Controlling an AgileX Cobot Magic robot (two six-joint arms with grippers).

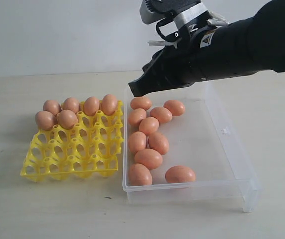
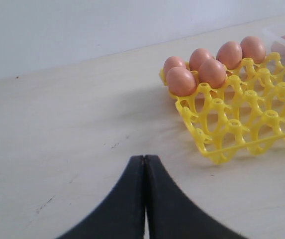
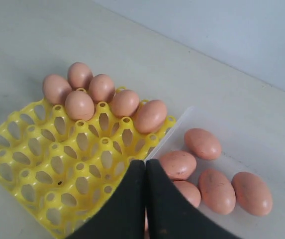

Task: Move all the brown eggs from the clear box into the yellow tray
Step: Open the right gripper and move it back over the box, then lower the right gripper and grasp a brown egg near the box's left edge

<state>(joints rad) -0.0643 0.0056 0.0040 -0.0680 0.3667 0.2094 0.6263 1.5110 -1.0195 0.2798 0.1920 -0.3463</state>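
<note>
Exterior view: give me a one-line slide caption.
Six brown eggs in the yellow tray, ten in the clear box, right arm above, jaws shut and empty.

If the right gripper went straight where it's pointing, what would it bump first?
The right gripper would probably meet the yellow tray at its edge beside the clear box, near the corner egg. Depth is unclear; it might clip the box wall instead.

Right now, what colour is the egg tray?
The tray is bright yellow; clearest in the exterior view.
</note>
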